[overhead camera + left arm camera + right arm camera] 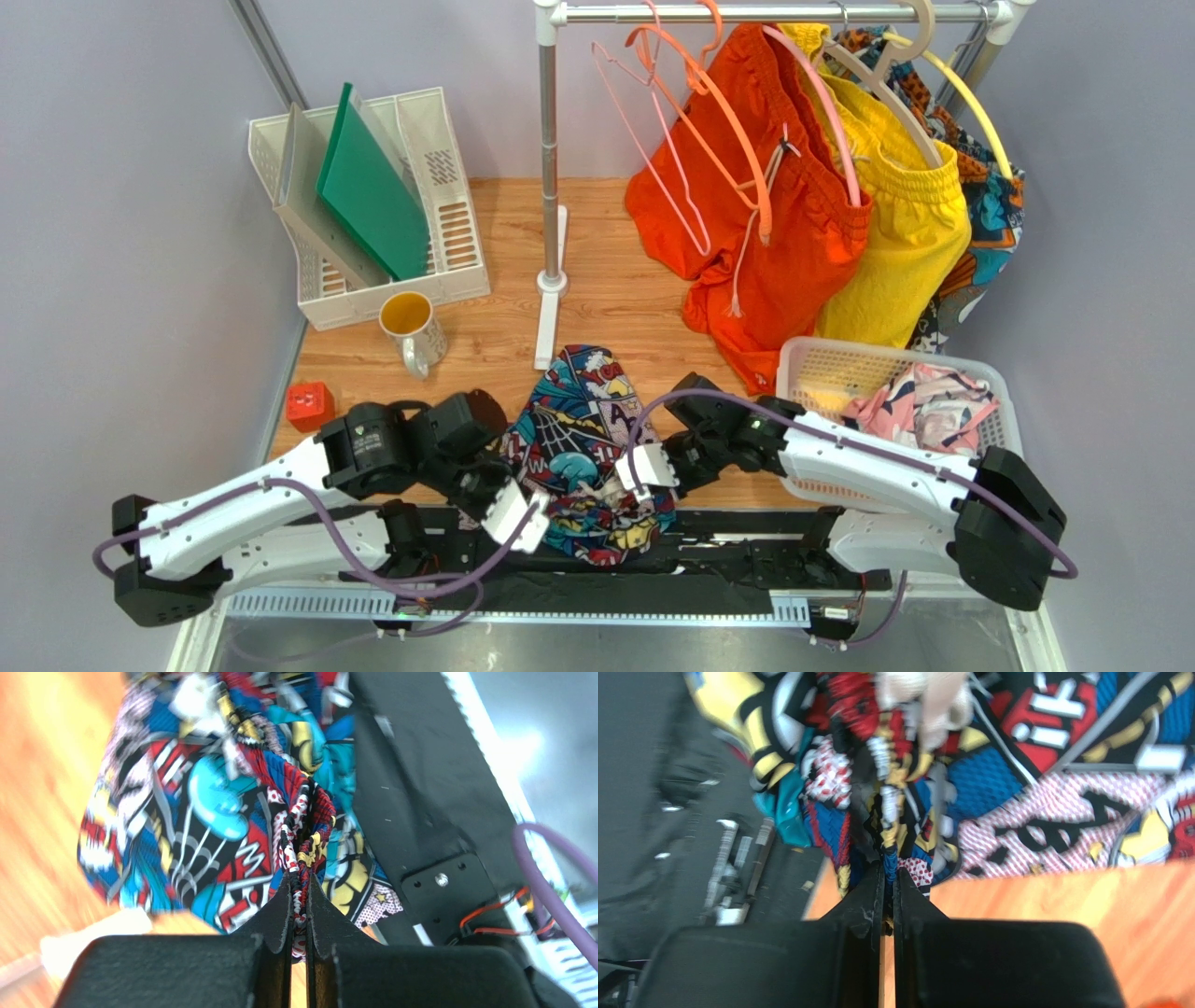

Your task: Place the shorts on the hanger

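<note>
White rack (452, 210) with green board (368, 182) is set at the counter's (617, 287) far left; mug (410, 326) is placed just before it, red block (310, 405) nearer. Orange shorts (765, 238) and yellow shorts (909, 238) are hung on rail (549, 140). Patterned cloth (926, 403) is held in basket (825, 367) at right.

White arms (225, 515), black joints (372, 445), purple cables (539, 885)

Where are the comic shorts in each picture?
Top view: the shorts lie low in the middle.
Left wrist: upper middle, a fold pinched in the left gripper.
Right wrist: across the top, a fold pinched in the right gripper.
Shared landmark: the wooden table under them.
</note>
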Robot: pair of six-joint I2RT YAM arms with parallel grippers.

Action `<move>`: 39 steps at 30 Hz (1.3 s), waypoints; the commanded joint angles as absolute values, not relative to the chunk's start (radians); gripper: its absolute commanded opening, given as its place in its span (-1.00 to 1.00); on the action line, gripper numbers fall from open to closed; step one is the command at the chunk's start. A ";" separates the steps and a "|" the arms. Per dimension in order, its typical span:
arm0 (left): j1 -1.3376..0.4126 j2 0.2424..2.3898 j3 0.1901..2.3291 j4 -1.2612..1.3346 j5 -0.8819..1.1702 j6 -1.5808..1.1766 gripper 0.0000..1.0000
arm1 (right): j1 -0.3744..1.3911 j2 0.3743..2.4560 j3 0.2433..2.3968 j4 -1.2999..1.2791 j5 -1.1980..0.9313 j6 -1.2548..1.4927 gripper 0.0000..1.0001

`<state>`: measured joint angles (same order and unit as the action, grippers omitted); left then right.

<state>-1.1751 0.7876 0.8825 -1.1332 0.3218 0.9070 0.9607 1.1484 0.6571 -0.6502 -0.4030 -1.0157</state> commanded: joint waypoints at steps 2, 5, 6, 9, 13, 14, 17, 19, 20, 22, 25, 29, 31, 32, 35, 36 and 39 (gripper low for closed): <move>-0.956 0.833 1.098 -1.094 0.409 0.660 -1.00 | 0.867 1.166 0.907 -0.643 -0.213 -0.890 -1.00; -0.819 0.856 1.276 -1.094 0.459 0.537 -1.00 | 0.801 1.179 1.129 -0.695 -0.169 -0.864 -1.00; -0.798 0.861 1.372 -1.092 0.472 0.517 -1.00 | 0.789 1.192 1.193 -0.706 -0.166 -0.847 -1.00; -0.736 0.893 1.591 -1.124 0.563 0.511 -1.00 | 0.758 1.287 1.517 -0.784 -0.175 -0.801 -1.00; -0.736 0.992 1.926 -1.235 0.583 0.641 -1.00 | 0.770 1.468 1.947 -0.868 -0.273 -0.709 -1.00; -0.736 1.017 1.995 -1.282 0.589 0.653 -1.00 | 0.781 1.504 2.044 -0.886 -0.313 -0.694 -1.00; -0.736 1.098 2.198 -1.344 0.632 0.673 -1.00 | 0.839 1.649 2.331 -0.928 -0.357 -0.626 -1.00; -0.739 1.114 2.197 -1.338 0.701 0.672 -1.00 | 0.888 1.686 2.390 -0.891 -0.399 -0.595 -1.00; -0.739 1.118 2.172 -1.332 0.722 0.670 -1.00 | 0.902 1.680 2.370 -0.864 -0.409 -0.562 -1.00; -0.771 1.124 2.139 -1.312 0.753 0.669 -1.00 | 0.926 1.629 2.230 -0.734 -0.448 -0.522 -1.00; -0.918 1.146 2.041 -1.272 0.675 0.719 -1.00 | 0.930 1.551 2.059 -0.571 -0.483 -0.457 -1.00; -0.971 1.189 1.777 -1.004 0.600 0.644 -1.00 | 0.913 1.471 1.783 -0.474 -0.471 -0.416 -1.00; -0.969 1.229 1.734 -0.893 0.588 0.586 -1.00 | 0.881 1.450 1.720 -0.483 -0.428 -0.413 -0.48; -0.968 1.265 1.715 -0.873 0.586 0.568 -1.00 | 0.862 1.431 1.674 -0.503 -0.405 -0.407 -0.17; -0.953 1.260 1.648 -0.867 0.635 0.554 -0.54 | 0.732 1.373 1.600 -0.655 -0.388 -0.380 0.42; -0.950 1.241 1.614 -0.870 0.643 0.572 -0.40 | 0.691 1.353 1.576 -0.729 -0.400 -0.374 0.53; -0.913 1.135 1.456 -0.868 0.669 0.591 0.24 | 0.559 1.246 1.443 -0.866 -0.446 -0.440 0.63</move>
